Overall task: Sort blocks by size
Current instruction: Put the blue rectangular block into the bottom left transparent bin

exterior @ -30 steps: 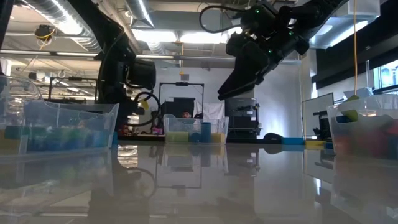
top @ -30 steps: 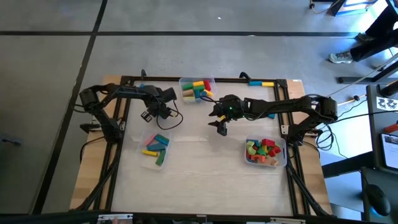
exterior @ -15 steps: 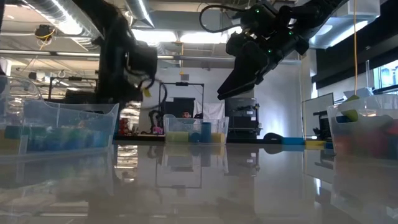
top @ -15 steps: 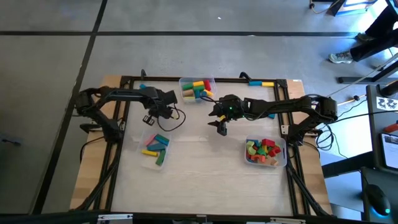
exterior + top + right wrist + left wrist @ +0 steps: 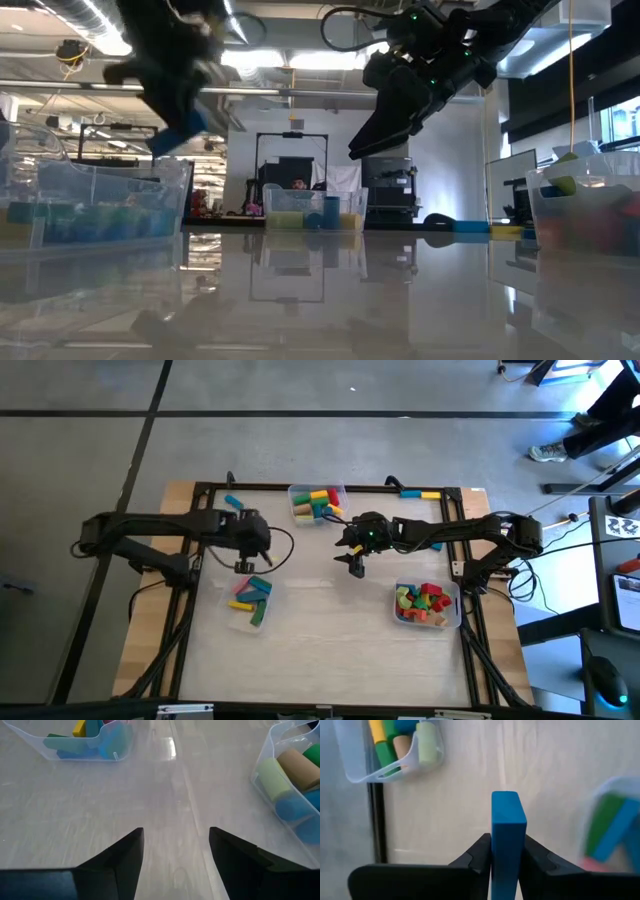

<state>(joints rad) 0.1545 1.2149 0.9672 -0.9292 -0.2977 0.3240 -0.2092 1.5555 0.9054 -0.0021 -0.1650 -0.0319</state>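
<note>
Three clear bins (image 5: 252, 601) sit on the desk (image 5: 330, 630), each holding blocks. The bin at the far edge (image 5: 317, 502), about midway along it, holds short cylinders in yellow, green, red and blue. The bin nearer the left edge holds longer bars in blue, green, pink and yellow. The bin nearer the right edge (image 5: 427, 606) carries a jumbled heap of red, green, yellow and orange pieces; judged to be the bin for sorted small pieces, and it is well filled.

Left pincer (image 5: 506, 851) is pinching a blue bar (image 5: 508, 835) upright between its fingers. In the high view it hangs just beyond the far side of the left bin, above the desk. Judgement: this bar is on its way to the long-bar bin and is not yet dropped.

Right pincer (image 5: 175, 855) is spread, with nothing between the fingers. It hovers over the middle of the desk, between the far bin and the right bin.

A few more blocks (image 5: 420, 493) lie on the frame rail by the far right corner, and one blue piece lies at the far left corner.

Progress estimate: mostly done. Two bins hold a modest number of sorted pieces; the right bin's heap is sorted too and only a few loose blocks remain, so most of the work is done.
</note>
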